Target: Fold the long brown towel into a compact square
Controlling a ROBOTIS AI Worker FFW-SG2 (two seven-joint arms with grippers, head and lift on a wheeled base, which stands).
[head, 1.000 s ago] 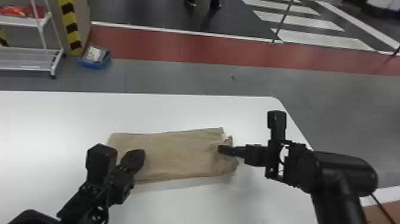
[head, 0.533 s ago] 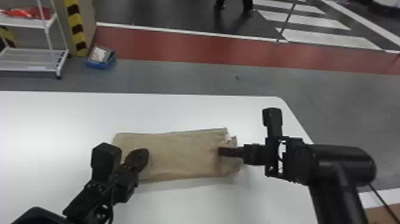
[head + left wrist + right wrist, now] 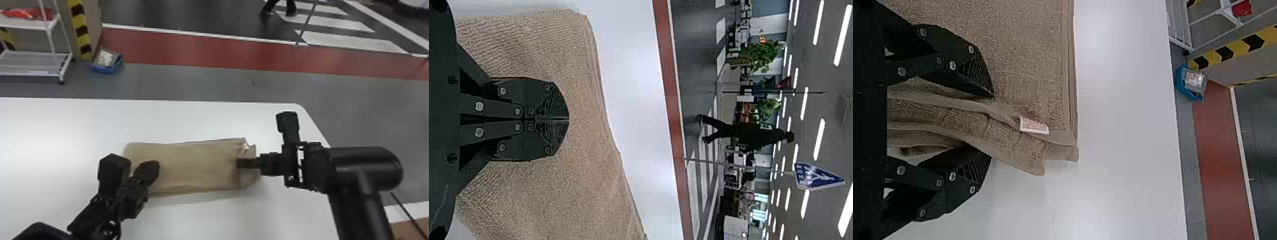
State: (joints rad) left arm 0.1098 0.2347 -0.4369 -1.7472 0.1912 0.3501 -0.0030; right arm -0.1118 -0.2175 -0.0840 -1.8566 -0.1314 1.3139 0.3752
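Observation:
The brown towel (image 3: 194, 169) lies folded as a long rectangle on the white table, its right end layered and slightly rumpled. Over its left end is my left gripper (image 3: 151, 169); in the left wrist view the left gripper (image 3: 568, 119) has its fingers pressed together above the towel (image 3: 574, 195), with no cloth seen between them. My right gripper (image 3: 239, 163) is at the towel's right end. The right wrist view has the right gripper (image 3: 993, 126) with fingers apart, the towel's layered edge (image 3: 973, 117) bunched between them, and a small white label (image 3: 1034, 125) on that edge.
The white table (image 3: 204, 121) has its rounded far right corner beyond the right arm. Past the table, on the floor, stand a white shelf rack (image 3: 35, 62) and a blue bin (image 3: 108, 65) at the far left.
Over the last second the towel and both arms hold nearly the same places relative to each other. The head view has shifted slightly, and the right gripper sits a little further left against the towel's end.

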